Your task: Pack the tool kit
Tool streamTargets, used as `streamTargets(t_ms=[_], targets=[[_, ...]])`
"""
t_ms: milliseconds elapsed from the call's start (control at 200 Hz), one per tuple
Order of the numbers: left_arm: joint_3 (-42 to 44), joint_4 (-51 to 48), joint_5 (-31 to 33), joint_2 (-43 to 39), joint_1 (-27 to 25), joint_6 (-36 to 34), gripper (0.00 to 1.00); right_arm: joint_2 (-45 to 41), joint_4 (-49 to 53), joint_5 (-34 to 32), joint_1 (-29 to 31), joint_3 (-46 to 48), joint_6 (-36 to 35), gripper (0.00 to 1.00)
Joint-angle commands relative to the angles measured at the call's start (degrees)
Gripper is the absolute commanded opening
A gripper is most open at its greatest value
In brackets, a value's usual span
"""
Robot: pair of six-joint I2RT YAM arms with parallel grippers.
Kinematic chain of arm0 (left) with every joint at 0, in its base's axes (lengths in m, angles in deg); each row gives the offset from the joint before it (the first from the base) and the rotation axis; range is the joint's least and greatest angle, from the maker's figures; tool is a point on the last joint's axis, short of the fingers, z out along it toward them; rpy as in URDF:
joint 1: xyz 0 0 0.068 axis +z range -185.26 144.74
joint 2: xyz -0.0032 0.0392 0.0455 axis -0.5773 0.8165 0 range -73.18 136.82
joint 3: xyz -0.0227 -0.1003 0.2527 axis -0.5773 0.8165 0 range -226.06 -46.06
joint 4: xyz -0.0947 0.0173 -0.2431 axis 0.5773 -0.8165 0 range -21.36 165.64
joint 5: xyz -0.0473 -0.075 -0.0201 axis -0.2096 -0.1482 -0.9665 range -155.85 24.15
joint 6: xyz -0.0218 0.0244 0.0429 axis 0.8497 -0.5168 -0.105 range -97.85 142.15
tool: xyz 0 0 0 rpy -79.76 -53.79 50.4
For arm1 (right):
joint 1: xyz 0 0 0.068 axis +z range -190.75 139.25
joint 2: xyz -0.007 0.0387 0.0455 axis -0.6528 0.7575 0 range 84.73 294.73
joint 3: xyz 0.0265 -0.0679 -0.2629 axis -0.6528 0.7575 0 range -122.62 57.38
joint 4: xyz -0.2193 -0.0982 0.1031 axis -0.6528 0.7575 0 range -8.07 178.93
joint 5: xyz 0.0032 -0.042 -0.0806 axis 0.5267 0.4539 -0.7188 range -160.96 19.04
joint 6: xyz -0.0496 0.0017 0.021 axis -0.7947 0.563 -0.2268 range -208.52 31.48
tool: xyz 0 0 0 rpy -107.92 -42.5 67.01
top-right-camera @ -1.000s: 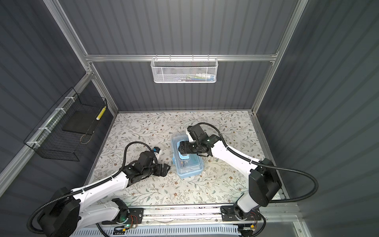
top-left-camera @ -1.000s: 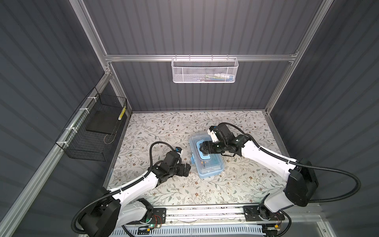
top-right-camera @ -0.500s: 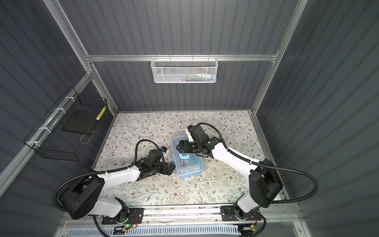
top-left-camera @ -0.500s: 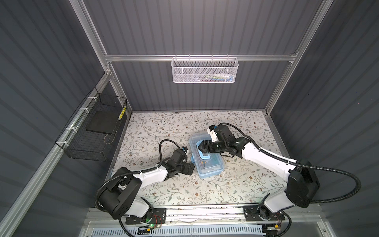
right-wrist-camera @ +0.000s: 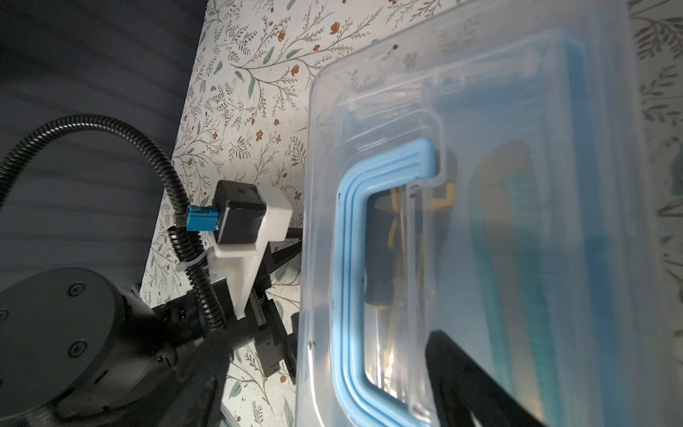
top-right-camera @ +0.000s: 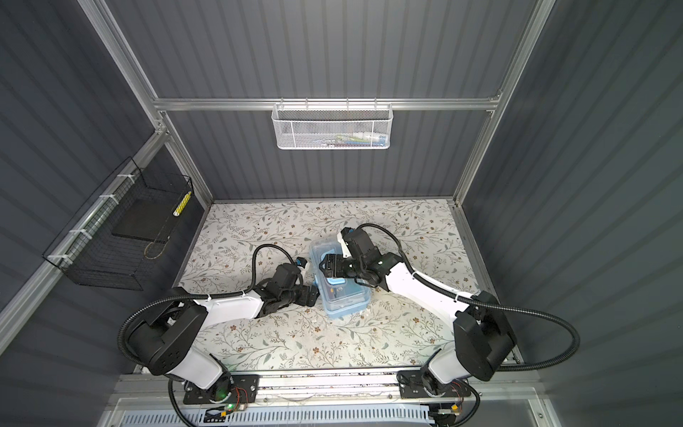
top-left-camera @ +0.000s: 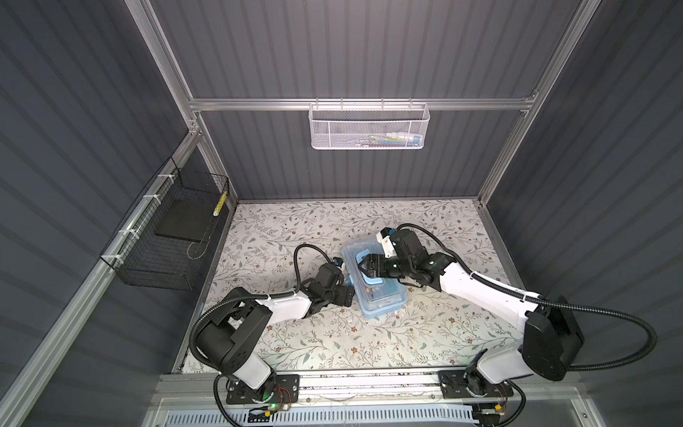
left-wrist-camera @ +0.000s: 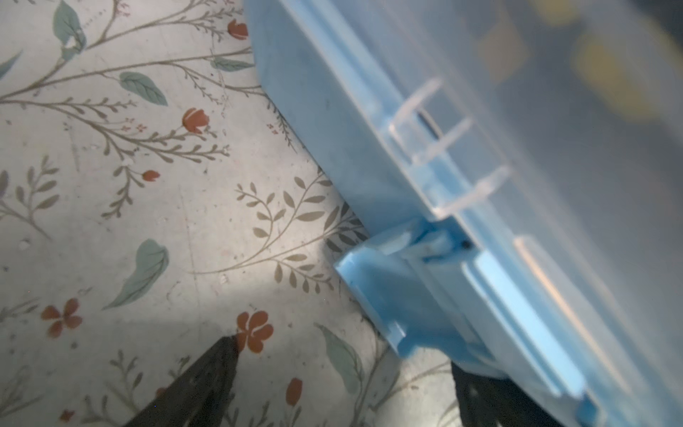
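We're resting the left gripper (top-left-camera: 349, 294) beside the tool box (top-left-camera: 386, 301), jaws wide open, gripping nothing, latch (left-wrist-camera: 380, 295) btwn its fingers (left-wrist-camera: 218, 366). The right gripper (top-left-camera: 364, 267) is sitting open over the lid (right-wrist-camera: 517, 111), handle (right-wrist-camera: 347, 277) btwn its fingers.

No readable text, no labels or brand names, no numbers or signs (small details too blurred)

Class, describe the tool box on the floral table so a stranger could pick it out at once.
Start at the floral tabletop; near its middle sits a small rectangular tool box. Unlike the white mesh basket and black wire basket hung on the grey walls, it is light-blue plastic with a clear lid and blue handle.
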Motion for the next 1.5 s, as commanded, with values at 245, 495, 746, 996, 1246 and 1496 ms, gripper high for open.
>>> streamTargets(t_ms=[245,495,746,996,1246,1496], targets=[[0.6,-5.2,6.7,-0.6,-0.2,2.5,0.88,-0.7,0.8,1.0,0.1,2.4,1.0,0.85],[1.3,-10.5,9.8,-7.1,-0.3,2.2,0.86,-0.7,0.5,1.2,0.1,2.8,0.8,0.85],[5.0,-7.2,6.2,-16.8,-0.3,3.4,0.79,-0.7,-0.1,1.9,0.2,3.2,0.6,0.85],[5.8,-2.0,2.5,-17.2,-0.2,4.9,0.72,-1.0,-0.7,2.4,0.2,4.0,0.6,0.85],[5.4,0.0,-2.3,-13.5,-0.3,3.5,0.61,-1.6,-0.6,2.3,0.3,4.5,0.5,0.85],[6.5,-3.9,0.1,-12.5,-0.3,-0.4,0.80,-2.1,0.3,1.5,0.3,4.4,-0.2,0.86]])
